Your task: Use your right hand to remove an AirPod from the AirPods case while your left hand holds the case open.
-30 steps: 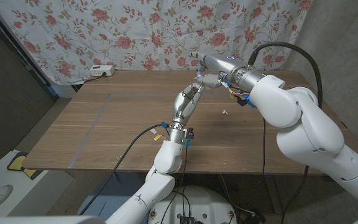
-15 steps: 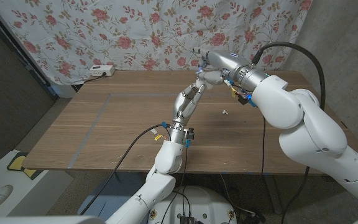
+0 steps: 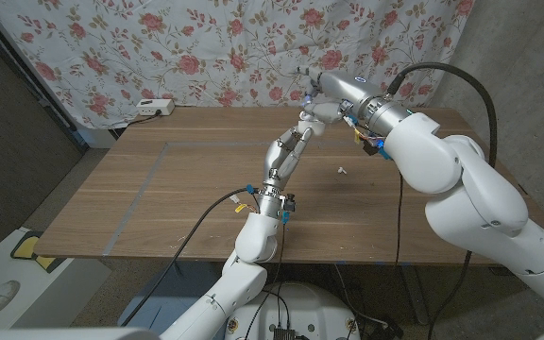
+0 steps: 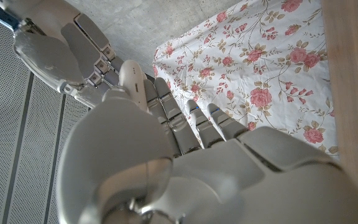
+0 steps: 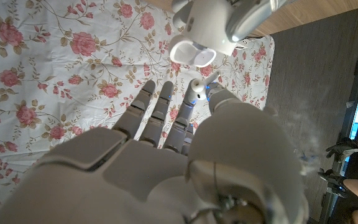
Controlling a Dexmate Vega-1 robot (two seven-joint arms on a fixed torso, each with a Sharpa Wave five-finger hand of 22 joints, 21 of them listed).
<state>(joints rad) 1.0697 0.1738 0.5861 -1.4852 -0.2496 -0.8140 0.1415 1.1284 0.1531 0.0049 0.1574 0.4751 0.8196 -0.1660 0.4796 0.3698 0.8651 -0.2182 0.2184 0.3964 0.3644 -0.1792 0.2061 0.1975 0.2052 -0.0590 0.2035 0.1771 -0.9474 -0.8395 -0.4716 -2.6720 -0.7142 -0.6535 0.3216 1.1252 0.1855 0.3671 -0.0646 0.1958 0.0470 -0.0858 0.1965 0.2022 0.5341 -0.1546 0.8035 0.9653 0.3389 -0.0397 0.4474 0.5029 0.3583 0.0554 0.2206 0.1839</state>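
R hand point(image 5: 185, 155) pinches an AirPod point(image 5: 202, 82) in its fingers, stem-first, just clear of the case point(image 5: 191, 53). L hand point(image 3: 302, 132) grips case, lid open, above tabletop point(image 3: 187, 189).

A wooden bench with two small things on it

The brown wooden bench point(image 3: 206, 189) has a thin pale line point(image 3: 144, 189) marked across its left part, bending into a corner near the back. A tiny white piece point(image 3: 342, 171) lies on the wood toward the right side. A white box point(image 3: 155, 107) with buttons on top sits at the far left corner, by the flowered cloth point(image 3: 225, 47) hanging behind.
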